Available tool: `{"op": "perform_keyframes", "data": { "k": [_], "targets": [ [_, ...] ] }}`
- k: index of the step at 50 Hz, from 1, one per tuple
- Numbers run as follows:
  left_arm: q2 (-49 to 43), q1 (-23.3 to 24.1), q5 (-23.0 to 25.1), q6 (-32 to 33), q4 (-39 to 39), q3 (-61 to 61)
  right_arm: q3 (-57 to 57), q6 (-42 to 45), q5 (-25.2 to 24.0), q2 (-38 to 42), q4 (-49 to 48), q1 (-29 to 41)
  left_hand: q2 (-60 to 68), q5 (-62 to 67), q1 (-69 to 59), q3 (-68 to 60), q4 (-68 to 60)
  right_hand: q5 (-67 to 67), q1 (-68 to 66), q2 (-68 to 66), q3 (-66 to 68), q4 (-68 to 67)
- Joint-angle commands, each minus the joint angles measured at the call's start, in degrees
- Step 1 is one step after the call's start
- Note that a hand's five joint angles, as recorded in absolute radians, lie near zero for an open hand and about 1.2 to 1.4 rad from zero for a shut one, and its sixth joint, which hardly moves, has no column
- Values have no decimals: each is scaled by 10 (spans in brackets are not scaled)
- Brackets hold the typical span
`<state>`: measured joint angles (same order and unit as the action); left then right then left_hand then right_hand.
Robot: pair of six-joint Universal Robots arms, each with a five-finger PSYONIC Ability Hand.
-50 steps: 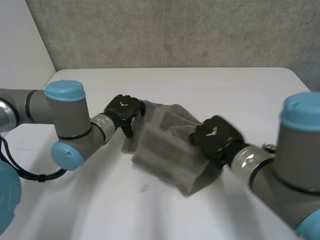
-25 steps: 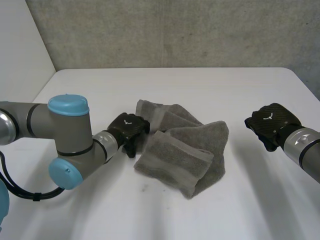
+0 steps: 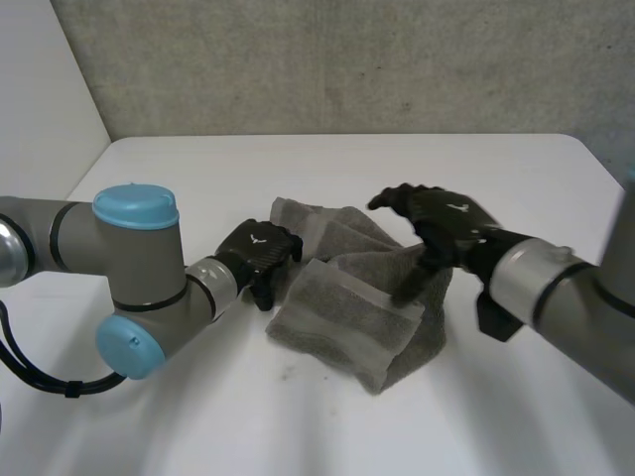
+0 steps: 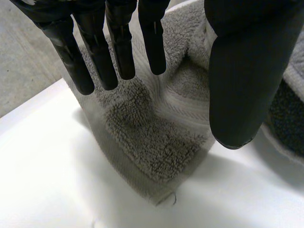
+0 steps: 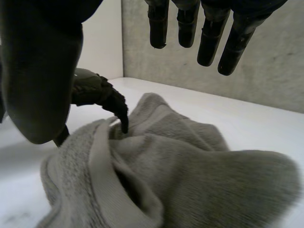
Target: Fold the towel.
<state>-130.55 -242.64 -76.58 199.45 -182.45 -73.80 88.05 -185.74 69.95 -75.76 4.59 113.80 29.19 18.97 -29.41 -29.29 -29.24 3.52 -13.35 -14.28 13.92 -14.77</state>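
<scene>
The grey towel [image 3: 342, 312] lies crumpled and half folded in the middle of the white surface [image 3: 298, 416]; the head view places the left hand [image 3: 260, 254] at its left edge and the right hand [image 3: 444, 223] over its right side, thumb pointing down toward the cloth; the left wrist view adds looped terry pile and a flat woven band under straight, parted fingers [image 4: 118, 47] gripping nothing; the right wrist view shows soft rounded folds beneath that hand's straight, empty fingers [image 5: 209, 42].

no text or label can be read
</scene>
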Motion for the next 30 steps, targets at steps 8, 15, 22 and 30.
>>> {"op": "perform_keyframes", "data": {
  "k": [8, 15, 22, 30],
  "targets": [
    [11, -21, -64, 1, -2, -13, -245, -29, 79, 235, 99, 115, 37, 40, -35, -36, -37, -16, 14, 24, -20, 29],
    [22, -34, -68, 1, -3, -27, -319, -42, 80, 299, 140, 132, 37, 40, -35, -36, -37, 53, -55, -45, 49, -40],
    [30, -34, -68, 1, -4, -34, -347, -38, 82, 320, 154, 140, 39, 41, -37, -38, -39, 429, -430, -421, 425, -416],
    [29, -32, -65, -1, -4, -40, -327, -27, 86, 258, 145, 134, 37, 40, -35, -36, -37, 665, -666, -657, 661, -652]
  ]
}}
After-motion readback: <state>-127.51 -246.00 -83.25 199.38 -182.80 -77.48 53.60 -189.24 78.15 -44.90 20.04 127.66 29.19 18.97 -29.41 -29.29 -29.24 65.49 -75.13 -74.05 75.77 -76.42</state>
